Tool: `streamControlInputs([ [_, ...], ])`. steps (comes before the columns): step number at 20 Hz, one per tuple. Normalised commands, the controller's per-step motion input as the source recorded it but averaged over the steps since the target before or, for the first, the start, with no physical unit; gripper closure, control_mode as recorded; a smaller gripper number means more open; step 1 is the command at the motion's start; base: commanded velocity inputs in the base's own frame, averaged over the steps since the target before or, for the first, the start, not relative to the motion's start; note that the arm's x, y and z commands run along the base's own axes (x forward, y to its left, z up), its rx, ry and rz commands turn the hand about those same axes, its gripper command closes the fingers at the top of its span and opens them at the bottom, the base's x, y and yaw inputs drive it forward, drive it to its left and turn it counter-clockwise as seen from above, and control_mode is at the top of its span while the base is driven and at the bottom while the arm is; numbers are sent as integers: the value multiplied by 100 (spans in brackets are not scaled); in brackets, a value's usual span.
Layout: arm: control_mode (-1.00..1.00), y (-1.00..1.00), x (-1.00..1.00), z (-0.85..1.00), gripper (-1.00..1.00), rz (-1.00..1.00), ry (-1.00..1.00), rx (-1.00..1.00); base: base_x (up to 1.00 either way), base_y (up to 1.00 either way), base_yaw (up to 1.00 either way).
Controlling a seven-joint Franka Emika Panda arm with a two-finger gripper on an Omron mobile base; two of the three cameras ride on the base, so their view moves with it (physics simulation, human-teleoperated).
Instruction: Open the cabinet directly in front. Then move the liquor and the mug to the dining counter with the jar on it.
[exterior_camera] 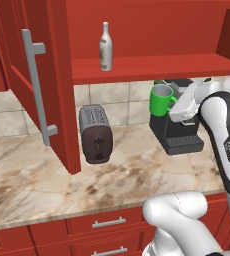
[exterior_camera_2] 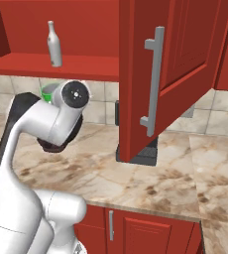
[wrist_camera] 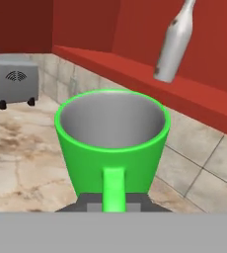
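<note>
The red cabinet (exterior_camera: 152,67) stands open, its left door (exterior_camera: 37,75) and right door (exterior_camera_2: 170,64) swung out over the counter. The pale liquor (exterior_camera: 105,47) bottle stands upright on the cabinet's lower shelf, also seen as liquor (exterior_camera_2: 54,44) and liquor (wrist_camera: 174,42). My gripper (exterior_camera: 175,106) is shut on the loop handle of the green mug (exterior_camera: 161,100), held upright just below the shelf, in front of the coffee machine. In the hand view the mug (wrist_camera: 110,143) faces me handle first, with my gripper (wrist_camera: 113,205) under it. A green sliver of mug (exterior_camera_2: 47,92) peeks past my arm. The dining counter and jar are out of view.
A grey toaster (exterior_camera: 95,133) stands on the marbled counter (exterior_camera: 37,180) against the tiled wall. A black coffee machine (exterior_camera: 179,135) sits right of it, behind the mug. Red drawers (exterior_camera: 107,222) run below the counter edge. The open doors jut out at arm height.
</note>
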Motion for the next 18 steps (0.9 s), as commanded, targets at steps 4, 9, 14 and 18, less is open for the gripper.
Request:
streamControlInputs([
  [4, -100, 18, -71, -8, 100, 16, -16, -4, 0, 0, 0],
  [9, -100, 0, -22, 0, 100, 1, -18, -1, 0, 0, 0],
  [14, -100, 0, 0, 0, 100, 0, -1, 0, 0, 0, 0],
  [18, -100, 0, 0, 0, 100, 0, 0, 0, 0, 0, 0],
])
